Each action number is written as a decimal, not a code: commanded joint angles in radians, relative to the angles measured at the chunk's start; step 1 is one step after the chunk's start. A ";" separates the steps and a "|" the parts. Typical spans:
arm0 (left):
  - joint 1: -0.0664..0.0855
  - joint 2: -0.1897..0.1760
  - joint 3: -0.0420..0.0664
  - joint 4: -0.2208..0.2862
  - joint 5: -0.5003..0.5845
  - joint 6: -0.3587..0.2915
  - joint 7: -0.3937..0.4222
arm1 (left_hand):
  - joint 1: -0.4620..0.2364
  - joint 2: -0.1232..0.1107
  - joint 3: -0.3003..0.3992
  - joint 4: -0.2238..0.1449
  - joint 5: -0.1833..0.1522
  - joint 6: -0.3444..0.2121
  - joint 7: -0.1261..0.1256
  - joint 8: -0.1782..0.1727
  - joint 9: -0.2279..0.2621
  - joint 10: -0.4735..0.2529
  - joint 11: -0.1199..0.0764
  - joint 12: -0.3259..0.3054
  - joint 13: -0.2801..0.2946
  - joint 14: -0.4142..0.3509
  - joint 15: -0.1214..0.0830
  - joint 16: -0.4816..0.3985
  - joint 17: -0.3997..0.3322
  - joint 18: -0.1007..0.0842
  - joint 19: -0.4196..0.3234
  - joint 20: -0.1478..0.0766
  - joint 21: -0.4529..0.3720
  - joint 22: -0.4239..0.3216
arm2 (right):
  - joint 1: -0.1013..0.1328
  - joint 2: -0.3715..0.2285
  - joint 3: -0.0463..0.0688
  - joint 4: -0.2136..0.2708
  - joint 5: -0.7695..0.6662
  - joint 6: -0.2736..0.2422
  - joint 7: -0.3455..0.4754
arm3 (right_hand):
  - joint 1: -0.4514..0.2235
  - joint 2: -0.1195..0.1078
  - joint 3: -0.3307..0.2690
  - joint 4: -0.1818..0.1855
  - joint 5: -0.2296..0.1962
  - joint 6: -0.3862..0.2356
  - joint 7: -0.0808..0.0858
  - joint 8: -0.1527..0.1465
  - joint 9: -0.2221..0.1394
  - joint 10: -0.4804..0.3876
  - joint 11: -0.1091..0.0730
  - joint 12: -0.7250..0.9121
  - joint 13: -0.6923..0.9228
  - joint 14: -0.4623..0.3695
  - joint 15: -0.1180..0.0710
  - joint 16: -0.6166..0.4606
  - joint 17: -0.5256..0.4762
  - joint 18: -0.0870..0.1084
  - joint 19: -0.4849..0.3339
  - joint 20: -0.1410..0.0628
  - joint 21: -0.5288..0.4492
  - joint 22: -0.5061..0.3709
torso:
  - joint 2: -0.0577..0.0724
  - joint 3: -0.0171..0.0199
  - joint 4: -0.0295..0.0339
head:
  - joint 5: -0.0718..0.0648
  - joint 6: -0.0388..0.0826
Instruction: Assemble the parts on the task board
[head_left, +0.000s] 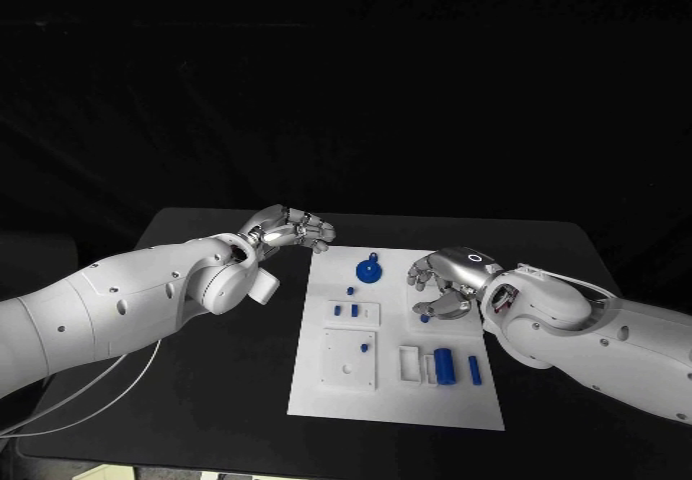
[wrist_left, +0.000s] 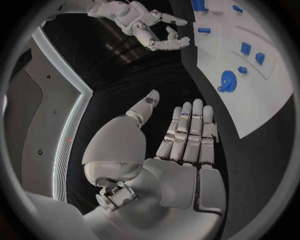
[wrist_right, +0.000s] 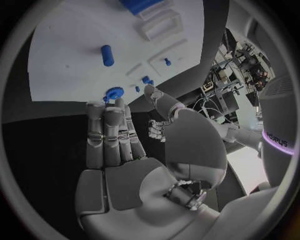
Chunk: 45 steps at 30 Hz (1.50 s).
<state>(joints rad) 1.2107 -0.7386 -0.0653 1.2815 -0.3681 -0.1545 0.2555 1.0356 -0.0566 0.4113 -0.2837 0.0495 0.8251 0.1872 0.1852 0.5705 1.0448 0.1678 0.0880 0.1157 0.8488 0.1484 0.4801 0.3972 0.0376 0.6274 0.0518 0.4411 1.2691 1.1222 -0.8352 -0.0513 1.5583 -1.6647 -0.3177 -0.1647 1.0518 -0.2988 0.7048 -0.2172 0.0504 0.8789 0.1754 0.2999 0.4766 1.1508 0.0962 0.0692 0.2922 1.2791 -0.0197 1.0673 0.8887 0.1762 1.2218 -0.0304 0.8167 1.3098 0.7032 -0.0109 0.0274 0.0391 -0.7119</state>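
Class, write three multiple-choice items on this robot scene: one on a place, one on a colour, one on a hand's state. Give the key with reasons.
1. Where does the round blue gear-like part lie?
A. On the white rectangular task board, at its far end
B. On the black table, off the board
C. In the left hand

2. What colour are the small parts on the board?
A. Red
B. Blue
C. Green

3. What is the state of the silver left hand?
A. Gripping a part
B. Empty, fingers straight
C. Pressing on the board

Key:
1 A: the gear-like part sits on the task board, at the end farthest from the robot.
2 B: the gear and the blue cylinder are both blue.
3 B: the left hand holds nothing, fingers extended, over the black table beside the board.
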 joint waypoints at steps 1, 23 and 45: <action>0.001 0.005 0.001 -0.007 0.004 0.018 0.014 | -0.004 0.006 -0.001 0.003 0.003 -0.004 0.004 0.005 -0.001 0.005 0.004 0.003 -0.001 0.007 0.001 -0.007 0.002 0.018 0.008 -0.003 -0.004 0.002 | -0.007 0.004 -0.005 -0.017 0.005 0.032 0.015 | -0.004 -0.001 -0.008 0.000 -0.002 -0.013 0.002 -0.005 -0.002 -0.015 0.004 -0.005 -0.004 -0.003 0.006 0.004 -0.002 0.086 -0.010 -0.001 0.004 0.014 | 0.001 0.0016 0.0008 | -0.002 -0.002; 0.000 0.004 0.000 -0.018 0.003 0.018 0.015 | -0.004 0.008 0.000 0.003 0.003 -0.005 0.004 0.005 -0.002 0.005 0.004 0.003 -0.003 0.007 0.001 -0.009 0.003 0.018 0.008 -0.002 -0.006 0.003 | -0.047 0.039 -0.038 -0.114 -0.028 0.053 0.039 | 0.090 0.005 0.075 0.029 -0.001 0.010 -0.008 0.016 0.003 0.009 -0.003 0.012 -0.013 -0.006 -0.001 0.014 -0.012 0.086 -0.005 -0.002 0.002 0.010 | 0.001 0.0009 0.0015 | -0.004 -0.005; 0.000 0.004 0.000 -0.017 0.003 0.021 0.012 | -0.006 0.010 0.000 0.003 0.003 -0.005 0.004 0.006 -0.002 0.005 0.004 0.004 -0.004 0.007 0.002 -0.011 0.005 0.018 0.008 -0.002 -0.007 0.003 | -0.057 0.056 -0.039 -0.140 -0.066 0.022 0.016 | 0.129 0.063 0.151 0.080 -0.002 0.095 -0.045 0.057 0.013 0.100 -0.034 0.047 0.001 0.009 -0.031 0.023 -0.023 0.086 0.012 -0.002 0.015 0.013 | 0.000 0.0012 0.0009 | -0.004 -0.011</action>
<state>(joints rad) 1.2097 -0.7359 -0.0657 1.2612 -0.3681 -0.1477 0.2572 1.0317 -0.0526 0.4113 -0.2837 0.0495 0.8251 0.1872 0.1852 0.5694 1.0448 0.1678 0.0880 0.1129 0.8488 0.1484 0.4762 0.4009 0.0376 0.6274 0.0518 0.4411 1.2716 1.0684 -0.7800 -0.0881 1.4184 -1.7109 -0.2985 -0.1444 1.1786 -0.2481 0.8492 -0.1383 0.0503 0.9537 0.1302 0.3512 0.4888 1.2432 0.0621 0.1119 0.2903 1.2912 -0.0434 1.0835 0.8668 0.1699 1.2293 -0.0305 0.8282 1.3099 0.7038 -0.0098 0.0286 0.0357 -0.7211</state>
